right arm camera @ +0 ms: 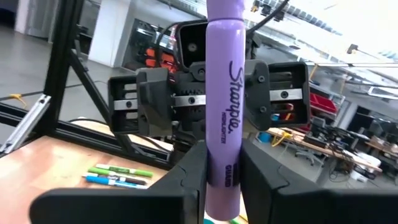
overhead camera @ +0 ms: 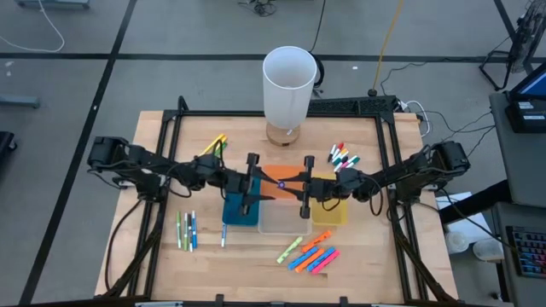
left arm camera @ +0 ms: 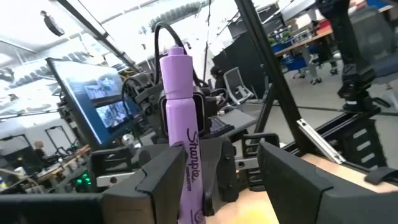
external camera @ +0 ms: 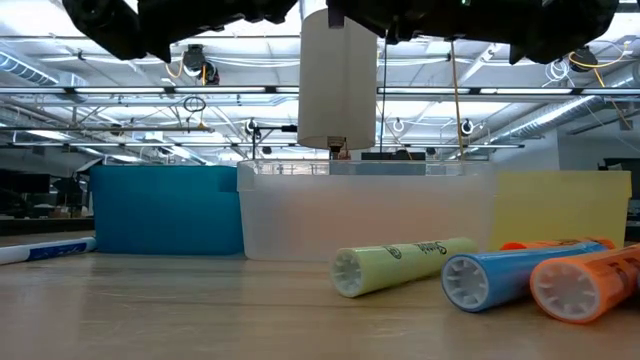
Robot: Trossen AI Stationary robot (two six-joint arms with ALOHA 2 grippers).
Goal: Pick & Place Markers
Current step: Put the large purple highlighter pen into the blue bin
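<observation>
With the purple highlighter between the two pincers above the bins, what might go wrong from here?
1. The right pincer grips the purple highlighter at one end; the left pincer stands open around it, so a mistimed release could drop it.
2. It hangs near the clear bin and orange bin, so it might land in the wrong one.

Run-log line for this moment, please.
phase: handover over bins | right gripper: shut on purple marker | left gripper: open around it | markers on table

The purple highlighter (right arm camera: 222,118) runs off one picture edge in each wrist view, its other end seen.
</observation>
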